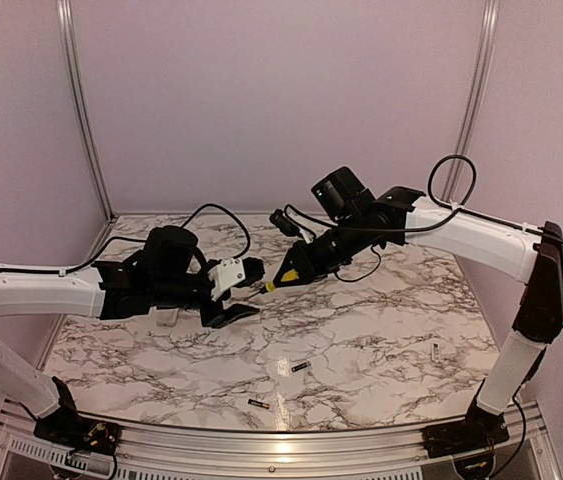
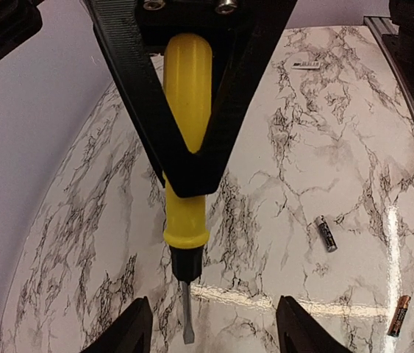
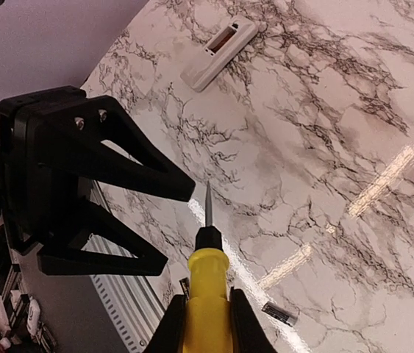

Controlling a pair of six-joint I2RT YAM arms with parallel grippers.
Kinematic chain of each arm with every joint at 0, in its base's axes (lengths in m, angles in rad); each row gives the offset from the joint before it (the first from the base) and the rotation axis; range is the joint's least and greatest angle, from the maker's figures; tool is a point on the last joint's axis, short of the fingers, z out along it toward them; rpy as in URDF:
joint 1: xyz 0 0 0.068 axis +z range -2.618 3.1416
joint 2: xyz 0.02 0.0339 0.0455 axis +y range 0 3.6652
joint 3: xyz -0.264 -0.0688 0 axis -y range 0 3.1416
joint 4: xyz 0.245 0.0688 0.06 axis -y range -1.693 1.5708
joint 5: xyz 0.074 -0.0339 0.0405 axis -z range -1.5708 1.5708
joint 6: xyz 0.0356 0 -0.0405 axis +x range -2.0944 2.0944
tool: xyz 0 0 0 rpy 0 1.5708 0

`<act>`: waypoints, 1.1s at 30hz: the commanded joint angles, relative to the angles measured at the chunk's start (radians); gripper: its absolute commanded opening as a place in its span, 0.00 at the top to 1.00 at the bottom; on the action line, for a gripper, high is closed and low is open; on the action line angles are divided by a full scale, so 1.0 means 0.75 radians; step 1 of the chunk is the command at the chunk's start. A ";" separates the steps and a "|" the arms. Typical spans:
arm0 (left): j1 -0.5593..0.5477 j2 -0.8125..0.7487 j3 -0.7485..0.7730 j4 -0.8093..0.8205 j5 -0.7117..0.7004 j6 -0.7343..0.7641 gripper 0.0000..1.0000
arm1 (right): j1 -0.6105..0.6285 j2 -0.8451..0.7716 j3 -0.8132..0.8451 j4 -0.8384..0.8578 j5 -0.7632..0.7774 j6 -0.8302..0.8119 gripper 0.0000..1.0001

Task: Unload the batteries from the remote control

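1. Above the middle of the white-and-grey marbled bench [image 1: 391,320], the right gripper [image 3: 207,325] has its jaws clamped on the yellow plastic handle of a flat-blade screwdriver [image 2: 187,95].
2. Facing it, the left gripper [image 3: 178,228] hangs with its black jaws spread apart and holding nothing; the screwdriver's blade tip is near their tips.
3. The small flat white rectangular remote control [image 3: 218,53] lies on the bench beside the left arm, dark recess up, with neither gripper touching it.
4. Two small dark cylindrical batteries [image 1: 301,367] lie loose near the front edge, apart from each other and well apart from the remote control.
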 commanded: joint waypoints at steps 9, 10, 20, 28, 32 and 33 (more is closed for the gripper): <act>-0.017 0.141 0.120 0.117 0.041 0.057 0.49 | 0.023 0.037 0.068 0.050 -0.094 0.015 1.00; -0.018 0.148 0.123 0.124 0.047 0.061 0.51 | 0.025 0.034 0.067 0.050 -0.091 0.018 1.00; -0.019 0.191 0.162 0.115 0.080 0.081 0.82 | 0.029 0.027 0.058 0.049 -0.083 0.034 1.00; -0.019 0.157 0.143 0.082 0.068 0.060 1.00 | 0.029 0.026 0.073 0.028 -0.046 0.039 0.99; -0.022 0.106 0.096 0.081 0.043 0.009 1.00 | 0.028 0.006 0.068 0.030 0.024 0.061 0.73; -0.021 0.087 0.079 0.087 0.036 -0.011 1.00 | 0.027 -0.004 0.060 0.040 0.044 0.071 0.66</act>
